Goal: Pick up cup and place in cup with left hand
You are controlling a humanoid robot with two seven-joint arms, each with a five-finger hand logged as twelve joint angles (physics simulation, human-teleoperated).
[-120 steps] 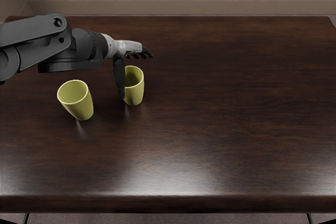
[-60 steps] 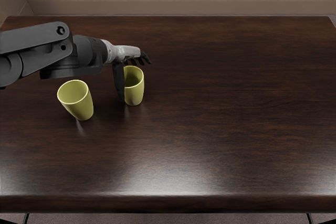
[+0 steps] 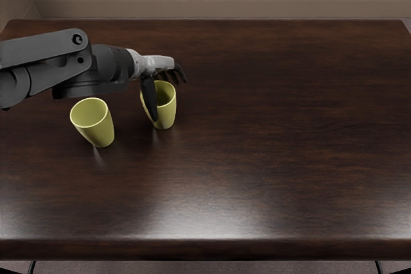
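My left hand [image 3: 168, 94] reaches in from the picture's left and hangs at the right-hand yellow cup [image 3: 167, 111]. Its dark thumb points down across the cup's near left side, while the other fingers extend over the far side of the rim, loosely bent and spread. The hand looks open; whether the thumb touches the cup I cannot tell. That cup stands upright on the table, part of its rim and left wall covered by the thumb. Another yellow cup [image 3: 97, 126] stands to the left, in front of the forearm, its mouth facing up and visibly empty.
The dark wooden table [image 3: 270, 139] carries both cups, and its front edge runs along the bottom of the picture. The left forearm passes above the table behind the left cup. A brown wall rises beyond the far edge.
Over the last second my left hand has lowered slightly, and since half a second ago it has shifted a little right, bringing the thumb across the cup's wall. Both cups have stayed put.
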